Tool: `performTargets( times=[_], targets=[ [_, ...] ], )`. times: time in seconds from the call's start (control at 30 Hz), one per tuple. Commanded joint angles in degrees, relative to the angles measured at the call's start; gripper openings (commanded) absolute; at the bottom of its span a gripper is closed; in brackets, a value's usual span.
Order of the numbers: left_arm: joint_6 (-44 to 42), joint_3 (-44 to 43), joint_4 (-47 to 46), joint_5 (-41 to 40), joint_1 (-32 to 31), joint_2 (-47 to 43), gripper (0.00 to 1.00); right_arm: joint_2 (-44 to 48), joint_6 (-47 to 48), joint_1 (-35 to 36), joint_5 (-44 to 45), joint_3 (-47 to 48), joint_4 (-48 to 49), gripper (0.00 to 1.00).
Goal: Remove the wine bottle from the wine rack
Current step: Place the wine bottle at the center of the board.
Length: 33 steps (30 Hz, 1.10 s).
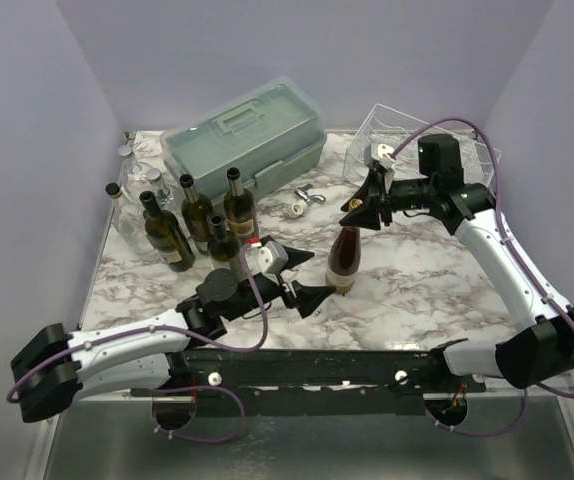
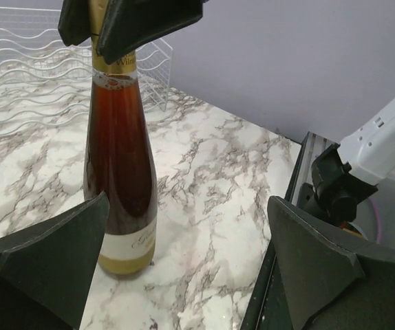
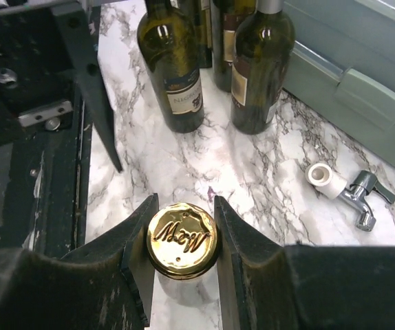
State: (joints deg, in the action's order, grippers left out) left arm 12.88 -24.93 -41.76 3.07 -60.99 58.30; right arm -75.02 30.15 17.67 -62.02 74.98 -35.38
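The wine bottle [image 1: 345, 258], amber with a gold cap, is held upright over the marble table in front of the white wire wine rack [image 1: 407, 140], well clear of it. My right gripper [image 1: 354, 220] is shut on the bottle's top; the right wrist view shows the gold cap [image 3: 182, 240] pinched between both fingers. My left gripper [image 1: 310, 276] is open beside the bottle's base, which sits near its left finger in the left wrist view [image 2: 118, 172]. The rack [image 2: 18, 75] behind holds no bottle that I can see.
A pale green toolbox [image 1: 247, 140] stands at the back centre. Several dark bottles [image 1: 192, 220] stand at the left, also in the right wrist view [image 3: 177, 69]. A metal tap fitting [image 1: 307, 200] lies between the toolbox and the wine bottle.
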Motion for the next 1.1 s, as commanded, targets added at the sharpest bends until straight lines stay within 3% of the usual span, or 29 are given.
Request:
performTargets(
  times=[0.0, 0.13, 0.33, 0.7, 1.07],
  targets=[
    [-0.5, -0.8, 19.3, -2.4, -0.3, -11.4, 0.99, -1.8, -6.7, 2.6, 1.2, 5.0, 12.6, 0.0],
    [-0.9, -4.1, 33.4, -2.6, -0.2, -19.4, 0.99, -5.5, -9.5, 7.2, 6.1, 7.6, 15.3, 0.0],
    [-1.1, -8.6, 46.9, -2.6, -0.3, -26.3, 0.99, -12.4, -13.9, 13.0, 12.3, 13.0, 18.3, 0.0],
    [2.2, -7.1, 54.1, -6.4, -0.3, -35.3, 0.99, -22.2, -17.2, 19.1, 17.8, 24.8, 19.3, 0.0],
    [2.7, -6.7, 57.7, -7.6, -0.3, -40.5, 0.99, -25.0, -18.4, 19.5, 19.2, 29.8, 20.1, 0.0]
  ],
)
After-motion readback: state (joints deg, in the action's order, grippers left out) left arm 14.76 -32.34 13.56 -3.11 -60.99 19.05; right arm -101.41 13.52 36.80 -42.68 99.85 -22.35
